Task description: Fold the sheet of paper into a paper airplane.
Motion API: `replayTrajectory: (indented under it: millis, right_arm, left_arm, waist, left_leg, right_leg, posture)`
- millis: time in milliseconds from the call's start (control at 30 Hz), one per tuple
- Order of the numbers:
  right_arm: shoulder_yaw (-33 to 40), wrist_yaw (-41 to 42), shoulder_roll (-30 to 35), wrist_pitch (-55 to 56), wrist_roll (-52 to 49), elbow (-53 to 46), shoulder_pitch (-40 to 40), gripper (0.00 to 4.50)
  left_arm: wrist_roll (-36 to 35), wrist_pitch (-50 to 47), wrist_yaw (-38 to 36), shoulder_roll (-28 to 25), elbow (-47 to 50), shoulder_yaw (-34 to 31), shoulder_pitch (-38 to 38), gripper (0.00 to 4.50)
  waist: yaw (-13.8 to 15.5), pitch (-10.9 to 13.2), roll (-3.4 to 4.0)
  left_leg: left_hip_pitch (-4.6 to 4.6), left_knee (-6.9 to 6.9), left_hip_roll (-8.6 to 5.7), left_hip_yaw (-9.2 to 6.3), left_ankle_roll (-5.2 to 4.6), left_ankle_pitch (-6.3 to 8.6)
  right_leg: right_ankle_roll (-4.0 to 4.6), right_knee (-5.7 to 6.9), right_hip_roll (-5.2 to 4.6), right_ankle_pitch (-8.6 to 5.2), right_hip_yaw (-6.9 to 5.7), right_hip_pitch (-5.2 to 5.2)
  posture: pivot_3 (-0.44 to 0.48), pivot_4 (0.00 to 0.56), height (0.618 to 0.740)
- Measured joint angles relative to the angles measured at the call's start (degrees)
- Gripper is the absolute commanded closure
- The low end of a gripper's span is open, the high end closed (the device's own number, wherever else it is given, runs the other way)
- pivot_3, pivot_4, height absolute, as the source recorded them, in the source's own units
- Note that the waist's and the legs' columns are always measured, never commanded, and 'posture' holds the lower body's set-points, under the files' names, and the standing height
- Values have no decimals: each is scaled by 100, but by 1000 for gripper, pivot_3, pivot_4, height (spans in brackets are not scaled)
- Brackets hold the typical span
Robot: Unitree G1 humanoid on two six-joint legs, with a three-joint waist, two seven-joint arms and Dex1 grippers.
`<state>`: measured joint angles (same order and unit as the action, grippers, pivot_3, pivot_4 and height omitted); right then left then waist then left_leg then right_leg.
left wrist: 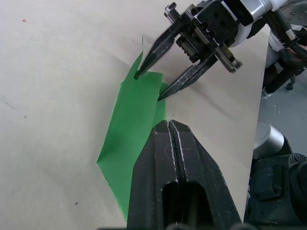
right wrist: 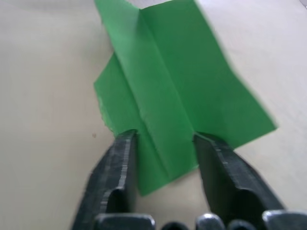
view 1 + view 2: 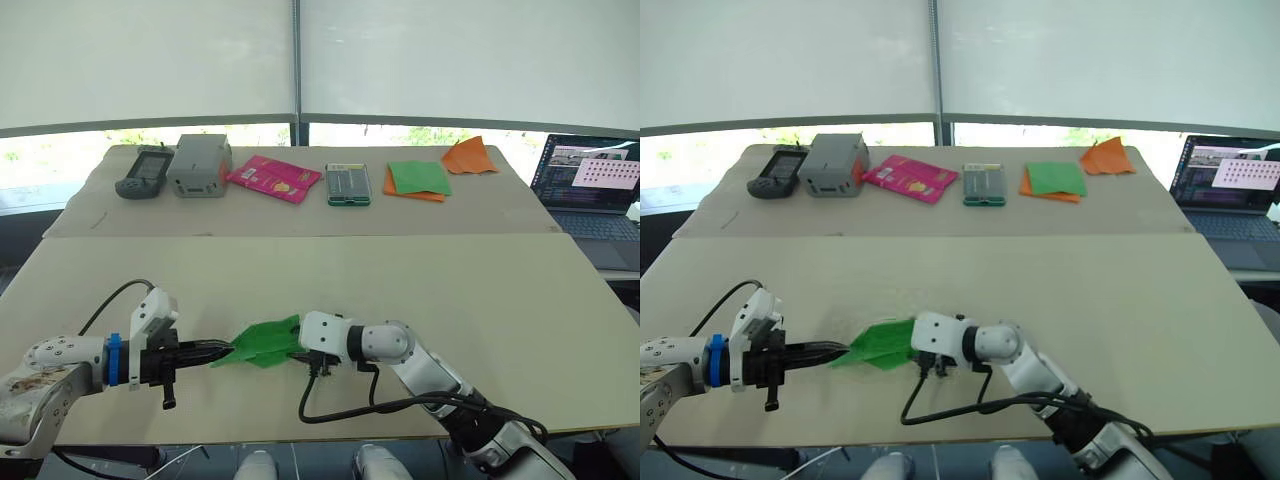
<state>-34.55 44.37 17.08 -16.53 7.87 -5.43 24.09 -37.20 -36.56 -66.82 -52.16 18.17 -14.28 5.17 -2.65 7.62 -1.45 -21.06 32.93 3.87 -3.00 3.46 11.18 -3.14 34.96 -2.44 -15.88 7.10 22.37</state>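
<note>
A partly folded sheet of paper (image 3: 265,342), bright green and creased down its length, rests with its folds raised on the near desk (image 3: 420,290) between the robot's two arms. The left gripper (image 3: 222,352) reaches in from the left with its jaws pressed together over one pointed end of the sheet, hovering above the paper and holding nothing. The right gripper (image 2: 163,139) faces it from the other side, its jaws spread apart and reaching in at a low slant, one finger on each side of the sheet's folded middle. In the right wrist view the two fingers straddle the raised middle fold, holding nothing between them. On the far desk (image 3: 300,215), well apart from the work, sit a dark handheld device (image 3: 145,171), a grey box (image 3: 199,165), a pink packet (image 3: 273,178), a small green-edged case (image 3: 348,184), a stack of green and orange sheets (image 3: 417,180) and an orange pointed paper piece (image 3: 469,156). An open laptop (image 3: 592,185) stands at the right edge.
</note>
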Motion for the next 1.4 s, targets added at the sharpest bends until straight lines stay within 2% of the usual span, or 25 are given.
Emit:
replayTrajectory:
  millis: [67,333,433,600,667,767,1000,1133,1233,1400]
  right_arm:
    - [0,-3,-40,0,20,0,0,4464]
    - [15,-45,-76,-4,103,-22,14,4489]
    - [228,-64,-21,-246,26,-289,-17,4489]
    - [1213,89,464,-2221,-697,-2183,-405,4489]
    - [1370,154,773,-3121,-947,-2848,-712,4489]
    - [1479,-116,793,-4387,-1166,-3461,-1015,4489]
    - [1650,-1089,654,-5018,-1132,-3801,-1263,4489]
    - [2667,-1908,651,-4972,-798,-3797,-1648,4489]
    - [3659,-2336,380,-4973,-712,-3798,-1800,4489]
    - [5091,-2465,552,-4975,-734,-3471,-2101,4489]
  left_arm:
    - [0,0,12,0,0,0,0,4500]
    - [-24,-2,85,53,-1,54,-53,4500]
    - [-29,0,174,189,-28,117,-198,4500]
    - [-24,30,437,544,-113,215,-442,4500]
    - [-15,53,593,721,-149,221,-542,4500]
    - [-38,35,853,1007,-138,256,-741,4500]
    - [-125,-18,1027,1186,112,454,-720,4500]
    - [-125,-23,1213,1336,115,480,-736,4500]
    - [-126,-77,1330,1455,153,621,-745,4500]
    - [-124,-85,1419,1536,192,692,-739,4500]
  waist:
    - [3,0,0]
    - [5,-1,0]
    - [16,0,1]
    - [55,-9,-2]
    - [58,-15,-8]
    - [12,-25,-22]
    - [-1,-29,-14]
    - [67,-29,-16]
    - [39,-31,-19]
    - [25,-29,-11]
  left_leg:
    - [0,0,0,0,0,0]
    - [0,0,0,0,0,0]
    - [-3,1,-2,0,0,0]
    - [-3,3,-1,-1,1,-1]
    - [-3,3,-1,-1,1,0]
    - [-3,3,-1,-3,3,1]
    - [-2,4,-4,-3,26,15]
    - [-13,11,-15,-2,28,15]
    - [-10,11,-13,-5,27,15]
    - [-9,10,-14,-4,3,0]
  right_leg:
    - [0,0,0,0,0,0]
    - [0,0,0,0,0,-1]
    - [0,0,0,0,0,-1]
    - [-1,-1,0,1,-2,-10]
    - [-1,-2,-1,0,-1,-11]
    - [-1,-3,0,0,0,-2]
    - [-1,-7,-1,0,1,2]
    - [-1,-21,-8,0,4,-4]
    - [-2,-21,-5,0,5,-7]
    - [-2,-20,-5,1,5,-11]
  posture:
    - [0,150,740]
    - [0,150,740]
    - [0,150,740]
    - [0,150,740]
    - [0,150,740]
    - [0,150,740]
    - [0,150,740]
    - [0,150,740]
    - [0,150,740]
    - [0,150,740]
